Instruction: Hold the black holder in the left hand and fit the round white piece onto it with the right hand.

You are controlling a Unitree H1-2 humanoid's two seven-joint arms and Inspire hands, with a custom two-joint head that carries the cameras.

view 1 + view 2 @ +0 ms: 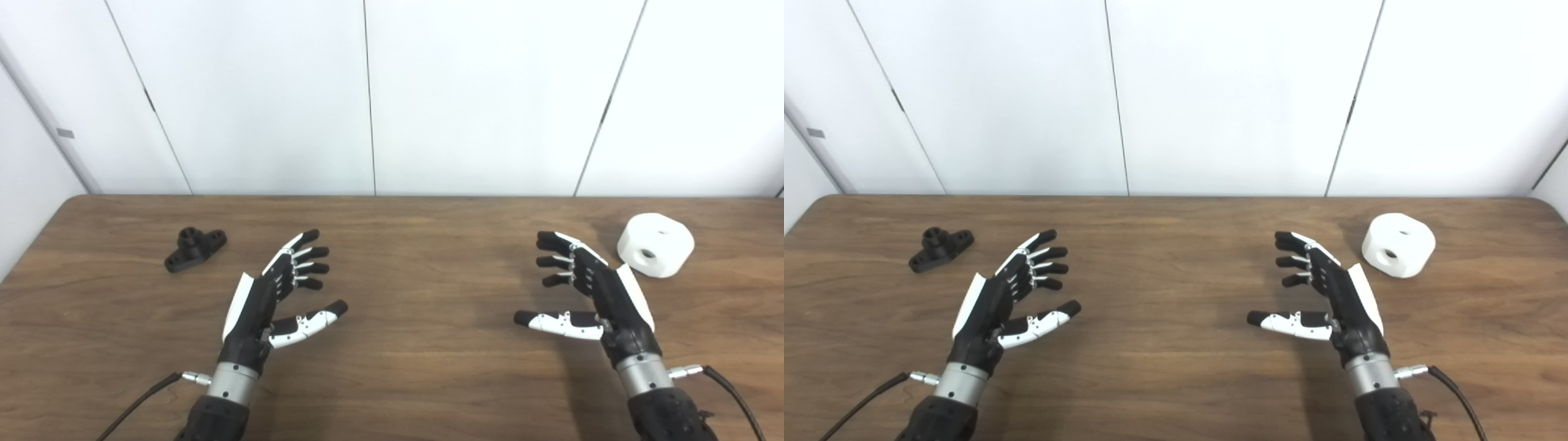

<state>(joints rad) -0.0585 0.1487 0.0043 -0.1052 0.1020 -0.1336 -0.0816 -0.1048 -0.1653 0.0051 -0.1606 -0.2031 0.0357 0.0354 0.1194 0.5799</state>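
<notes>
The black holder (195, 248) lies on the wooden table (404, 367) at the far left, a short post standing up from its flat base. The round white piece (655, 245) sits at the far right, with a hole in its side and one on top. My left hand (278, 294) is open and empty, hovering to the right of the holder and apart from it. My right hand (582, 288) is open and empty, just left of the white piece, not touching it. The two palms face each other.
White wall panels (367, 92) stand behind the table's far edge. A thin cable leads off each wrist near the picture's bottom edge.
</notes>
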